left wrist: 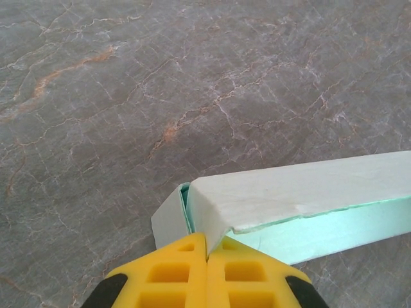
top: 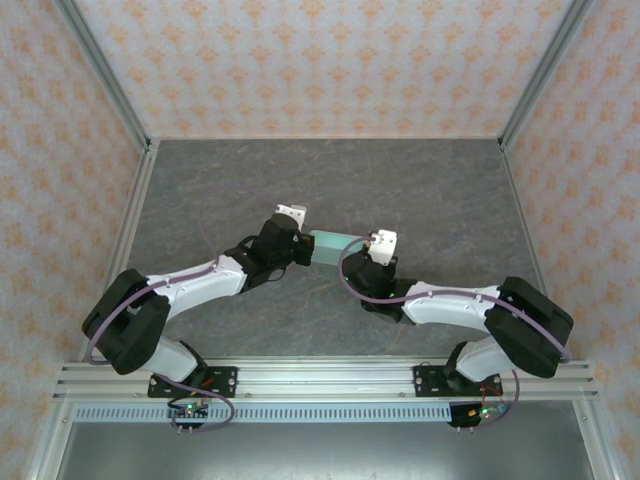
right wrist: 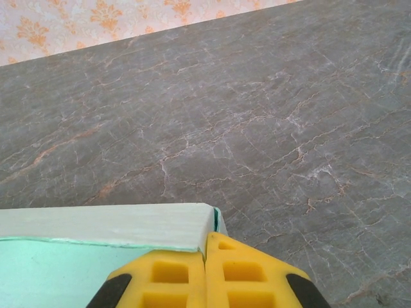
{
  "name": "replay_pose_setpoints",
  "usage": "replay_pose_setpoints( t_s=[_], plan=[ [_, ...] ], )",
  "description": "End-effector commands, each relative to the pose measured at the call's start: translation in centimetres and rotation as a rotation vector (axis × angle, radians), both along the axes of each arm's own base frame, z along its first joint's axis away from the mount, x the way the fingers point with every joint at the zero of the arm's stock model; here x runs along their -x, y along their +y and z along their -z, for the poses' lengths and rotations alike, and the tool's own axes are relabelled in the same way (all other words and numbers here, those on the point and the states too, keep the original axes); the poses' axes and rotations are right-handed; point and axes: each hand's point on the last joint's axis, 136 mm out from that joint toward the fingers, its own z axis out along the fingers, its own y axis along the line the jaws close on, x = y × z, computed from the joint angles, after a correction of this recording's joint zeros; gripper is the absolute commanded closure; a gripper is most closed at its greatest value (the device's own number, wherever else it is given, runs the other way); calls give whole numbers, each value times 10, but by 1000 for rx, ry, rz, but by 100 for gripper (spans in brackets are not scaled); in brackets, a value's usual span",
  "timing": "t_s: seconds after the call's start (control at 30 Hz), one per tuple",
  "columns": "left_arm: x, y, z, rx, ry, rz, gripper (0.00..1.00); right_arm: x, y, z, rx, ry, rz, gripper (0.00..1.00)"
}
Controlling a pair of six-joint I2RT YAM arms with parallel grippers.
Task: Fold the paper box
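The mint paper box (top: 333, 243) lies over the middle of the grey counter (top: 430, 190), stretched between the two arms with its top panel bowed. The left claw (left wrist: 207, 247) is clenched on one end corner and the right claw (right wrist: 205, 247) on the other. A clean crease likely needs firm pinches and even, untwisted pressure from both ends.

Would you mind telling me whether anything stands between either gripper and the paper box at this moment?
Nothing visible does. The left gripper is shut on one end of the paper box, and the right gripper is shut on the opposite end, so both grip it directly.
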Motion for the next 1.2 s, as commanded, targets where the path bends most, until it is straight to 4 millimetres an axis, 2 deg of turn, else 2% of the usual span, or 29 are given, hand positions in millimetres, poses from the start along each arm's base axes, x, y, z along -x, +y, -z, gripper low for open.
replay_pose_setpoints(
  t_s=[0.0, 0.23, 0.5, 0.6, 0.77, 0.93, 1.1, 1.17],
  plan=[
    [21, 27, 43, -102, 122, -54, 91, 15, -22, 40, 140, 108, 10, 100],
    [25, 26, 29, -67, 103, -49, 84, 15, -25, 36, 153, 109, 29, 100],
    [37, 27, 21, -51, 116, -17, 76, 13, -23, 30, 156, 110, 31, 100],
    [44, 28, 15, -40, 120, 2, 71, 13, -23, 30, 161, 111, 36, 100],
    [48, 28, -5, -12, 99, 12, 58, 12, -22, 27, 161, 107, 30, 100],
    [33, 23, -36, 85, 96, -20, 49, 10, -19, 20, 155, 96, 19, 100],
    [4, 11, -61, 251, 110, -43, 42, 8, -15, 18, 160, 97, 11, 100],
    [-6, 5, -66, 298, 128, -43, 40, 8, -15, 18, 160, 96, 12, 100]
  ],
)
